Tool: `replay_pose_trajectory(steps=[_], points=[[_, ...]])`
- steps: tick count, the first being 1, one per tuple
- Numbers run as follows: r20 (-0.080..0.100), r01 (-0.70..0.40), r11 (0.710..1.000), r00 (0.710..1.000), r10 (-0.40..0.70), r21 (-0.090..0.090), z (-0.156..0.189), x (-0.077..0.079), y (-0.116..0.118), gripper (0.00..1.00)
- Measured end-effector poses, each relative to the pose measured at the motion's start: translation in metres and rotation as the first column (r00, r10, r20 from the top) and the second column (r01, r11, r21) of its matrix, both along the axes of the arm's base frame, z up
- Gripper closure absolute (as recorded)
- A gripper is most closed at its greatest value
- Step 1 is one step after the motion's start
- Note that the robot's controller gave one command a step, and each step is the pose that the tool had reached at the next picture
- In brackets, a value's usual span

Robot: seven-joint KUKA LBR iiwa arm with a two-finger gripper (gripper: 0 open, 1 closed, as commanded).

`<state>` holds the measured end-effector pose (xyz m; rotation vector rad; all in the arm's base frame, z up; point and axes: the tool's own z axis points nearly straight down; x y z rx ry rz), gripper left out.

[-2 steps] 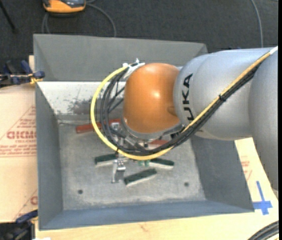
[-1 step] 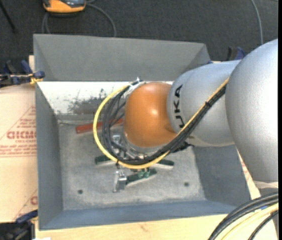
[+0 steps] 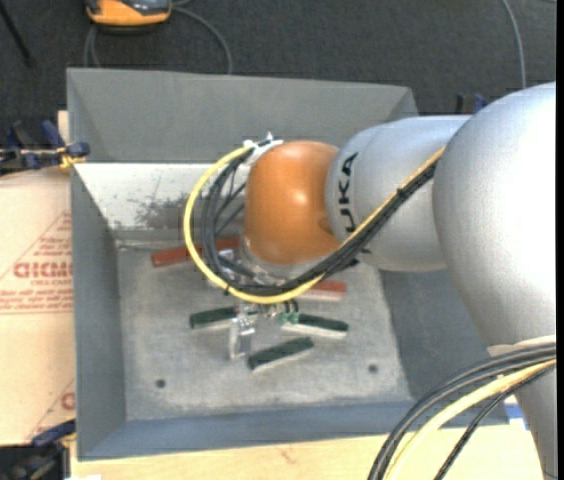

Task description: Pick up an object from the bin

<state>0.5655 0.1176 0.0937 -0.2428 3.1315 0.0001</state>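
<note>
- The pincer (image 3: 241,338) is low in the grey bin (image 3: 97,368); spread or pressed together, I cannot tell.
- Three dark green sticks lie round it: the left green stick (image 3: 212,317), the right green stick (image 3: 320,324) and the front green stick (image 3: 280,353).
- Two orange-red sticks lie behind it: one to the left (image 3: 175,258), one to the right (image 3: 331,288).

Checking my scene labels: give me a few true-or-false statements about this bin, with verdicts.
1. The gripper is down near the middle of the bin. True.
2. The arm reaches in from the view's left. False: it comes in from the right.
3. A dark green stick lies on the bin floor close beside the gripper. True.
4. The bin is heaped with yellow balls. False: it holds a few flat sticks, dark green and reddish.
5. A reddish stick lies near the bin's back wall. True.
</note>
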Motion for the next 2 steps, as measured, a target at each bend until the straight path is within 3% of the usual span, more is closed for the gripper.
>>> replay_pose_trajectory(steps=[1,2], points=[[0.013,-0.13,0.992,0.991,0.13,-0.001,-0.0173,-0.0022,0.0053,1.0],[0.013,-0.128,0.992,0.992,0.128,-0.001,-0.0172,-0.0021,0.0053,1.0]])
